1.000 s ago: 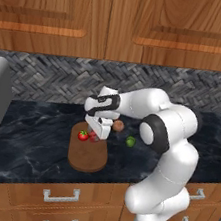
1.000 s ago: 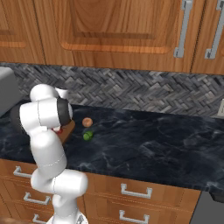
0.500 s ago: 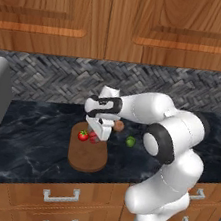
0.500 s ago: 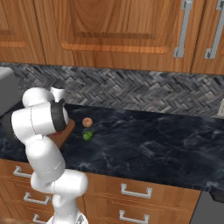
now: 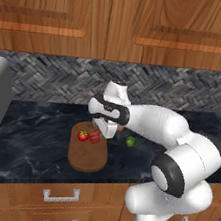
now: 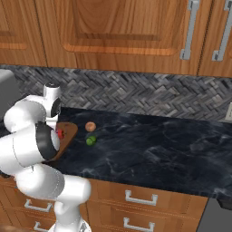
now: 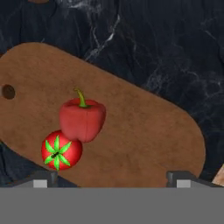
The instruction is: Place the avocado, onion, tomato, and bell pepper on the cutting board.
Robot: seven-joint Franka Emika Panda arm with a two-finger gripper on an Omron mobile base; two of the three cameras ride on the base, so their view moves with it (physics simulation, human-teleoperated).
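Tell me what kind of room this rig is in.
A simulated kitchen: wooden wall cabinets over a dark marble counter, a herringbone tile backsplash, and a cutting board carrying a tomato and bell pepper.

Both base views look down from behind at the cutting board (image 5: 88, 152); the hand view hangs close above it.

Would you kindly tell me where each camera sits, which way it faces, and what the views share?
Left base view: behind the arm's left, facing the brown wooden cutting board; white arm lower right.
Right base view: behind its right, facing the dark counter; arm lower left.
Hand view: above the board, looking down; open gripper at bottom.
All share the board with red bell pepper.
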